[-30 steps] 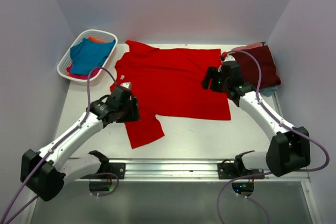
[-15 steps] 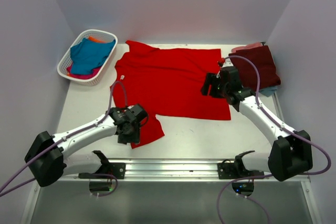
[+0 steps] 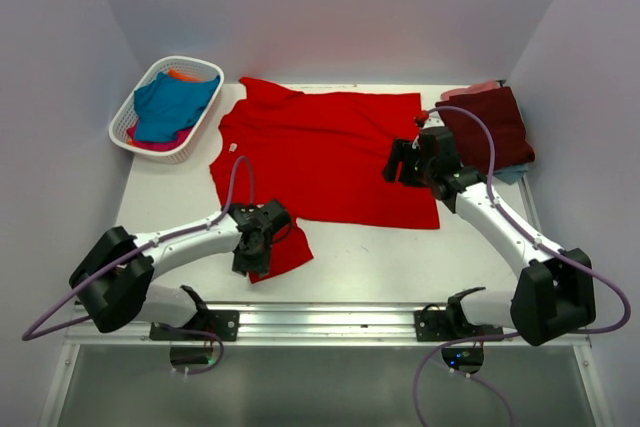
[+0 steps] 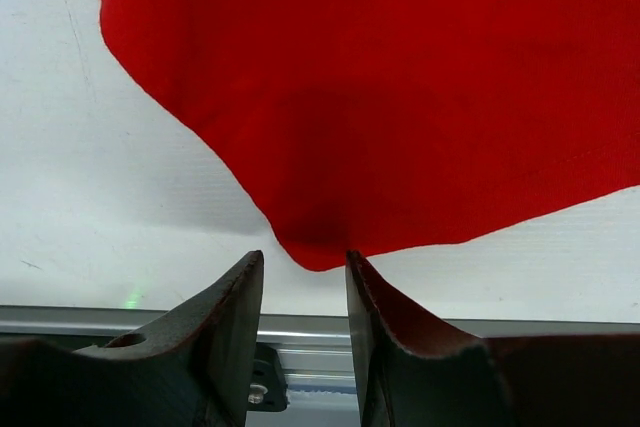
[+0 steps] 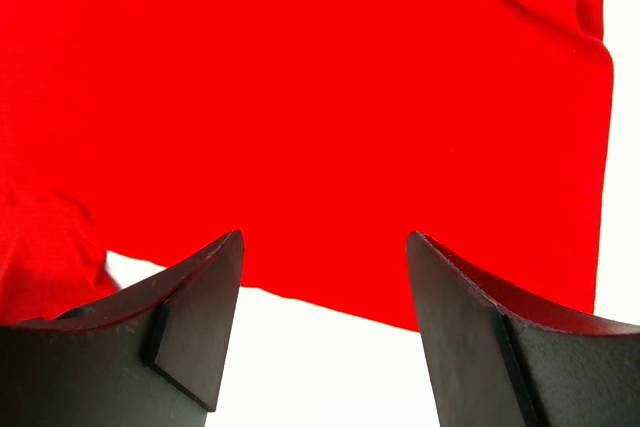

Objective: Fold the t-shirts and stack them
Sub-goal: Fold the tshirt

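One red t-shirt [image 3: 330, 152] spread centre, one maroon t-shirt [image 3: 492, 127] upper right; left end effector [image 4: 300, 259] narrow, right end effector [image 5: 325, 239] wide, both empty.

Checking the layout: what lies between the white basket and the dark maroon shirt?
The large red t-shirt, spread out; the top view shows it.

A big t-shirt [image 3: 330, 152] lies flat in the middle of the table [image 3: 400, 257]. Behind it on the left is a basket [image 3: 122, 127] (other t-shirts [image 3: 170, 107] are inside), and behind it on the right is a small pile [image 3: 495, 127]. The left gripper [image 3: 252, 257] is at the shirt's sleeve tip [image 4: 315, 252] nearest the front, and the right gripper [image 3: 398, 162] is over its right side.
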`<control>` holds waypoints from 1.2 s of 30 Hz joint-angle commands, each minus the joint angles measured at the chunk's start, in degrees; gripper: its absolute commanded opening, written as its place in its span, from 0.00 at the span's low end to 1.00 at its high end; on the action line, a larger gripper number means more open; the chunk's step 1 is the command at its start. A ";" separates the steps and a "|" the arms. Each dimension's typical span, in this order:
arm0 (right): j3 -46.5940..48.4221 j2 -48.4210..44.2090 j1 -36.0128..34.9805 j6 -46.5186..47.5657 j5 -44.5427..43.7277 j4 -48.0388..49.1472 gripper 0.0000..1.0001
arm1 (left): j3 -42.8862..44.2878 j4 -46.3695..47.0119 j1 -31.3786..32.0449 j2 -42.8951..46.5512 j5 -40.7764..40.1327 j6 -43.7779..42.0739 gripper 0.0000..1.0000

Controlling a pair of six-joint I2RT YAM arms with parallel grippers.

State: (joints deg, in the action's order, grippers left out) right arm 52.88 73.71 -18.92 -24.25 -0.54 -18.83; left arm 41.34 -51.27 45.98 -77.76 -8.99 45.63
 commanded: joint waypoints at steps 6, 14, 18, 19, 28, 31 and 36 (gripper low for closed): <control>0.20 -2.26 -0.07 1.22 -0.78 0.46 0.69 | -1.26 1.43 0.34 0.50 0.55 0.60 0.42; -0.06 -2.96 -0.07 1.40 -1.48 0.02 0.64 | -1.09 3.28 0.43 -3.10 3.54 -0.80 0.35; -0.24 -3.66 -0.07 1.75 -2.10 -0.07 0.57 | -1.18 4.16 0.34 -4.42 3.72 -1.24 0.23; -0.32 -3.84 -0.07 1.75 -2.19 -0.15 0.56 | -1.18 4.07 0.34 -4.51 3.81 -1.15 0.19; -1.55 -4.89 -0.07 0.53 -4.55 -1.29 0.46 | 0.14 -1.10 0.69 4.27 2.67 3.15 0.00; -2.52 -5.94 -0.07 -0.27 -7.54 -2.61 0.46 | 2.60 -4.88 1.83 8.93 1.53 5.61 0.00; -4.45 -7.62 -0.07 -1.68 -10.36 -4.81 0.42 | 7.07 -9.20 3.24 14.55 0.38 8.60 0.00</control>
State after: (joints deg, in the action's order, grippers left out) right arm 49.34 68.25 -18.92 -24.60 -7.11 -21.54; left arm 44.36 -56.14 48.18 -66.11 -6.94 50.54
